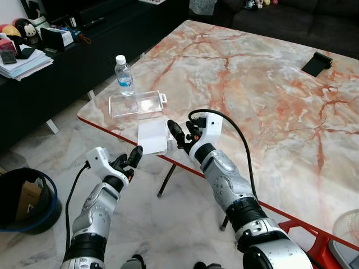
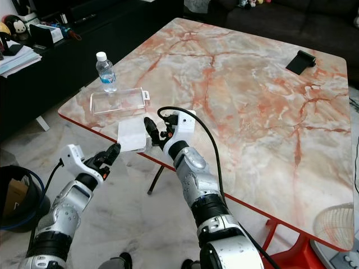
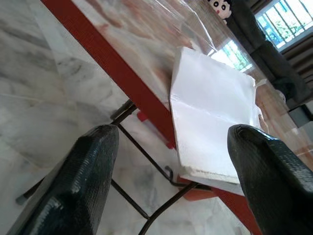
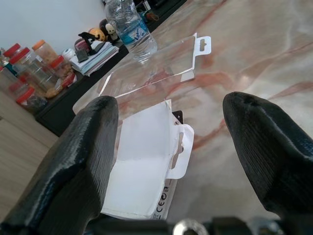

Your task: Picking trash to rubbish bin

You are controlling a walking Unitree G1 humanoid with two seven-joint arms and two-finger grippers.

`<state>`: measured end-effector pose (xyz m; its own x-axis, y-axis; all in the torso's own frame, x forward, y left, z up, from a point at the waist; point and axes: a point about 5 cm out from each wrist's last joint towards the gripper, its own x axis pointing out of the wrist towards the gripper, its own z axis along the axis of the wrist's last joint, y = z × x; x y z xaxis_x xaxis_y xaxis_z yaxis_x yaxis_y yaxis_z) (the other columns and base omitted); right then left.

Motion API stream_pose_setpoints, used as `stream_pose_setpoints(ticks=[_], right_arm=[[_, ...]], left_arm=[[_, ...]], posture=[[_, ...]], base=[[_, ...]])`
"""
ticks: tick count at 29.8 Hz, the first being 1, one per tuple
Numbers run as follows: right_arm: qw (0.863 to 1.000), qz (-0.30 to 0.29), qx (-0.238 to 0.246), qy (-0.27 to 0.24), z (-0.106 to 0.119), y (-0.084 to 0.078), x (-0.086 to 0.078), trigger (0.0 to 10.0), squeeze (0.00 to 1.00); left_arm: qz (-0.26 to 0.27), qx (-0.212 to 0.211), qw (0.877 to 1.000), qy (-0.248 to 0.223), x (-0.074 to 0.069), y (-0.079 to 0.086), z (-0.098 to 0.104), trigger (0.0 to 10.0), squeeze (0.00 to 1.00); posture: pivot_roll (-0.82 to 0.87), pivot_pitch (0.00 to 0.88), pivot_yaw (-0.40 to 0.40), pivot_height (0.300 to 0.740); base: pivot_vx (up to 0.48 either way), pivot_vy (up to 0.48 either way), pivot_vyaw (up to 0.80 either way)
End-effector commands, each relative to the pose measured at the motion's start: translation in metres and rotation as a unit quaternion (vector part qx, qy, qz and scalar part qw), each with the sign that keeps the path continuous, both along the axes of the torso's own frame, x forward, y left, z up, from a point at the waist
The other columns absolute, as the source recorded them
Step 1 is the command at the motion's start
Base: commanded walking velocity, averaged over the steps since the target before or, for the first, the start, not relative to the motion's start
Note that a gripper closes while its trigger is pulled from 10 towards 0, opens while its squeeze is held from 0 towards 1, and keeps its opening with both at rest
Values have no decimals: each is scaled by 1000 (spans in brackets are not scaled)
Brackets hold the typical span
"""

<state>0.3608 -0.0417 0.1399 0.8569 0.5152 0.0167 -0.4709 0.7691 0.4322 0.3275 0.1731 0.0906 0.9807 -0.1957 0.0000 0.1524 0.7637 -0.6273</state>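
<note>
Your trash here is the white card packaging (image 1: 152, 136), lying flat at the near edge of the marble counter (image 1: 269, 95), its lower side reaching the red rim. Just beyond it, farther onto the counter, lies a clear plastic blister shell (image 1: 136, 104), and beyond that stands a small water bottle (image 1: 124, 75) with a white cap and blue label — upright, close to the counter's corner.

Your right pincer (image 1: 180, 132) sits just beside the card's right edge, low over the counter, fingers spread; in the right wrist view the card (image 4: 142, 161) with its hang tab lies between the two black fingers (image 4: 73, 171), and you cannot tell whether either one touches it. Your left pincer (image 1: 133, 157) hangs just off the counter edge over the floor, pointing toward the card's near edge, fingers also spread and holding nothing.

Down to your left on the marble floor stands a dark bin (image 1: 28, 199) with a blue rim — well apart from the card. A black flat object (image 1: 317, 63) rests near the counter's far right side.
</note>
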Motion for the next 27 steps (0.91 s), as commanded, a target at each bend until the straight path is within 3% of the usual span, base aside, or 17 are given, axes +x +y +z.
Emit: stream_pose_setpoints(ticks=[1,8,19,20,21,27], right_arm=[[999,17,26,13,-4,21,-10,10000,0],[999,21,26,12,-3,23,-11,10000,0],[1000,18,23,10,-2,21,-10,10000,0],[1000,18,22,10,-2,21,-10,10000,0],[1000,17,22,10,-2,21,-10,10000,0],[1000,17,22,11,-2,20,-10,10000,0]], left_arm=[[-3,-5,1000,-3,2,-2,-1,10000,0],[-14,-13,1000,-6,10,-9,1,10000,0],[-65,-34,997,1,14,-39,-3,9922,0],[-65,-34,997,1,14,-40,-3,4118,0],[-66,-37,997,-1,14,-40,-3,0,0],[-71,-33,997,-6,13,-42,-3,0,0]], posture=[[118,159,-42,740],[112,161,-45,740],[104,161,-45,740],[104,161,-45,740],[104,161,-45,740],[107,164,-48,740]], base=[[0,0,0],[0,0,0],[0,0,0],[0,0,0],[0,0,0],[0,0,0]])
